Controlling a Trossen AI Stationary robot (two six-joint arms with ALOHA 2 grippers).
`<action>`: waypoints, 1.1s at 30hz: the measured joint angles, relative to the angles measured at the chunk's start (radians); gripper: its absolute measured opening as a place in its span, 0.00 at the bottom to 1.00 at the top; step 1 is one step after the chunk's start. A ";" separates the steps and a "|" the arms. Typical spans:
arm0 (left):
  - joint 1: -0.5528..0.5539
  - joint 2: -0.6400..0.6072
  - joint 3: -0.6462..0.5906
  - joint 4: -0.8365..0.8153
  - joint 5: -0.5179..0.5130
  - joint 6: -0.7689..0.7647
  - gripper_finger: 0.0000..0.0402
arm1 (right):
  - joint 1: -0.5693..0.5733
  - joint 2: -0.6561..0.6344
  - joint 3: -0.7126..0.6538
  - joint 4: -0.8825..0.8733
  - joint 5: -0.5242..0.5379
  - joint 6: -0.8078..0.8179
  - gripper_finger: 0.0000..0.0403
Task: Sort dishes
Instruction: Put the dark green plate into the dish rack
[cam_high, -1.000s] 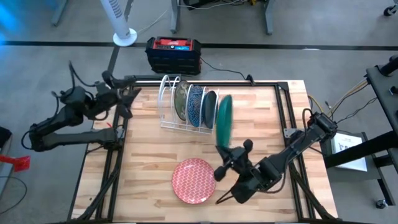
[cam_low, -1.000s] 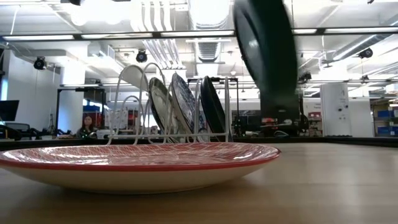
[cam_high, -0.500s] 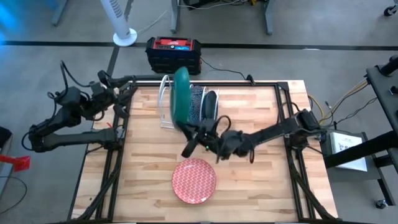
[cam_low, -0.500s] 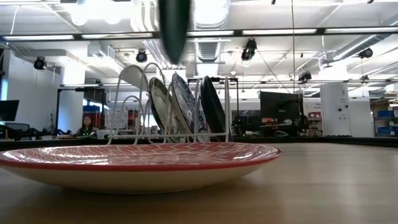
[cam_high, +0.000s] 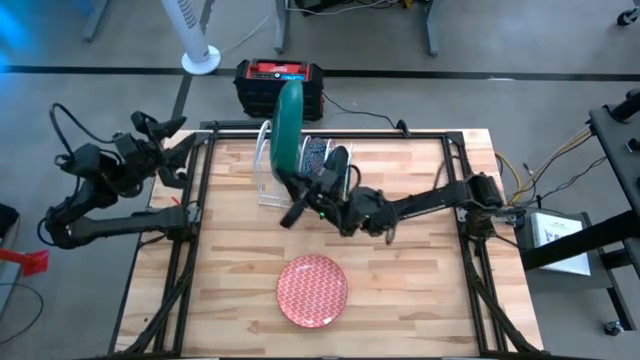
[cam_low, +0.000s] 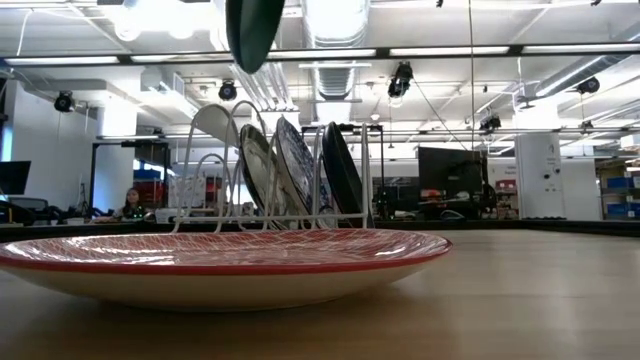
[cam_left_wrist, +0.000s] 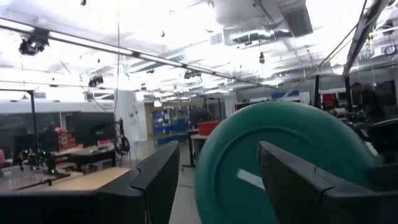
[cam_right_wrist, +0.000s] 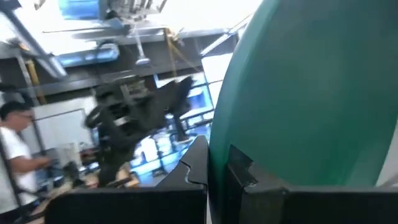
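A plain dark green plate (cam_high: 290, 125) is held up on edge above the left end of the white wire rack (cam_high: 300, 190), with my right gripper (cam_high: 292, 190) shut on it. In the rack's slots stand a greyish plate (cam_low: 255, 165), a blue patterned plate (cam_low: 295, 160) and a dark plate (cam_low: 340, 170), all on edge. A red patterned plate (cam_high: 313, 290) lies flat on the table near the front edge. My left gripper (cam_high: 165, 135) stands open beyond the table's left edge, raised and facing the green plate (cam_left_wrist: 280, 162). My right gripper pinches the green plate's rim (cam_right_wrist: 219, 146) at its lower edge between the two fingers (cam_right_wrist: 196, 165). The fingers come from the table's right side, slanting a little upward. The plate stands upright on edge above the fingers, lifted clear over the rack.
A black and red box (cam_high: 278, 85) and a white fan base (cam_high: 200, 60) sit on the floor beyond the far edge. Black frame rails (cam_high: 190, 230) run along the table's sides. Bare wood (cam_high: 430, 290) lies at the near right.
My right gripper has swung from the near right of the table toward the far left and upward, carrying the green plate to above the rack's left end. The plate has turned about and stayed on edge. My left gripper has drawn back from the table's left edge, tipping upward.
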 joint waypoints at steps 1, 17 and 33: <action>0.000 -0.007 0.000 -0.001 0.000 0.005 0.51 | -0.006 0.012 0.016 0.005 0.001 -0.014 0.00; 0.000 -0.020 0.000 -0.041 0.000 0.045 0.51 | -0.045 0.401 0.550 -0.093 0.117 -0.291 0.00; 0.000 -0.022 0.000 -0.055 -0.001 0.051 0.51 | -0.086 0.490 0.687 -0.384 0.151 -0.131 0.00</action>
